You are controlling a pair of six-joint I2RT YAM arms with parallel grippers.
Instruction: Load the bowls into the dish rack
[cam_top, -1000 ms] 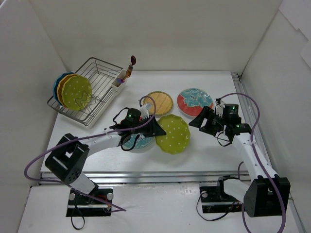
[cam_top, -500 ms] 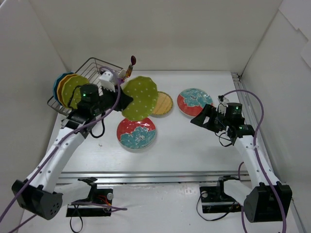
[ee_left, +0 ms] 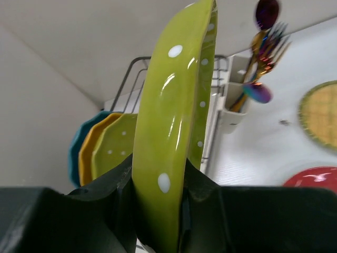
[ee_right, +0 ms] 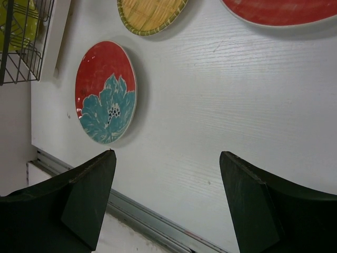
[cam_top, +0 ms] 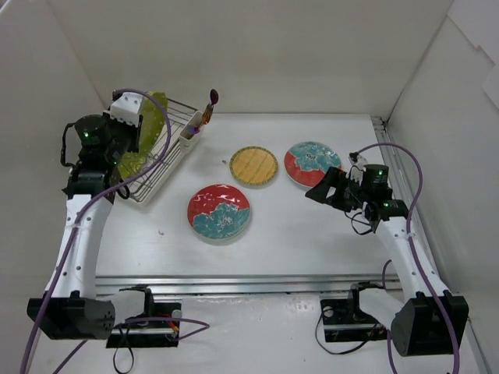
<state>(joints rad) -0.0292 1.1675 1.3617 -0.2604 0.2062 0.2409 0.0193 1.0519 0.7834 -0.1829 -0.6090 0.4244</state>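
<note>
My left gripper (cam_top: 134,128) is shut on the rim of a green white-dotted bowl (cam_top: 154,123) and holds it upright on edge over the dish rack (cam_top: 162,165). In the left wrist view the bowl (ee_left: 174,116) stands between my gripper's (ee_left: 158,197) jaws. Behind it, blue (ee_left: 75,153), orange (ee_left: 90,150) and green (ee_left: 117,147) bowls stand in the rack (ee_left: 134,66). A red-and-teal bowl (cam_top: 219,213), a tan woven bowl (cam_top: 254,167) and a second red-and-teal bowl (cam_top: 312,163) lie flat on the table. My right gripper (cam_top: 316,191) is open and empty beside that second bowl.
A white utensil cup (cam_top: 189,132) with cutlery stands on the rack's far-right corner. White walls close in the left, back and right. In the right wrist view, my open gripper (ee_right: 167,154) hovers over bare table, with a red-and-teal bowl (ee_right: 105,92) ahead.
My left arm has swung left and up, carrying the green bowl from the table's middle to above the rack and turning it on edge. The right arm has hardly moved.
</note>
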